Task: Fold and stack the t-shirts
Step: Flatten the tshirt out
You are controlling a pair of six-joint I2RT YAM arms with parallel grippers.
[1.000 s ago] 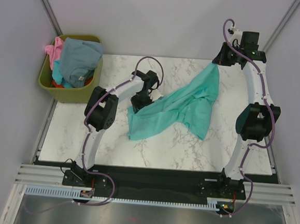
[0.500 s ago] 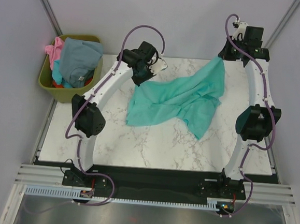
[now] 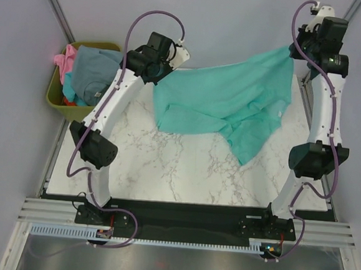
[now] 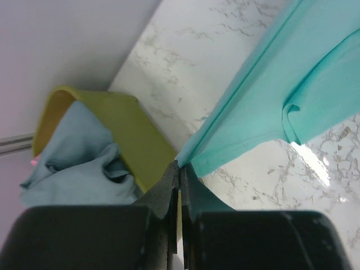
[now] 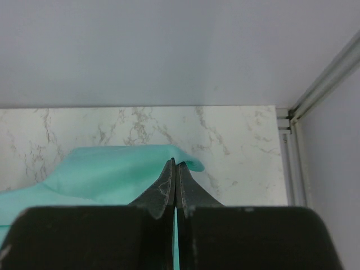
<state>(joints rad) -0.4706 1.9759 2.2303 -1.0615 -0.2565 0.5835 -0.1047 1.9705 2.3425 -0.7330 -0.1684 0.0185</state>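
A teal t-shirt (image 3: 233, 98) hangs stretched above the marble table (image 3: 165, 171), held by two of its corners. My left gripper (image 3: 168, 64) is shut on its left corner, seen in the left wrist view as a taut teal edge (image 4: 242, 95) running out from the gripper's (image 4: 180, 165) pinched tips. High at the back right, my right gripper (image 3: 291, 50) is shut on the other corner; in the right wrist view teal cloth (image 5: 112, 174) bunches at that gripper's (image 5: 175, 163) tips. The shirt's lower part drapes down toward the table at the right. A grey-blue t-shirt (image 3: 95, 69) and a pink one (image 3: 62, 60) lie in the bin.
An olive-green bin (image 3: 58, 103) stands on the table's back left corner, also seen in the left wrist view as the olive-green bin (image 4: 132, 140) with grey-blue cloth (image 4: 73, 157) in it. Grey walls and a metal post (image 5: 323, 79) close in the back and the right.
Both arms have risen and moved apart toward the back, lifting the teal t-shirt off the table and spreading it wide. Both grippers stayed shut on it.
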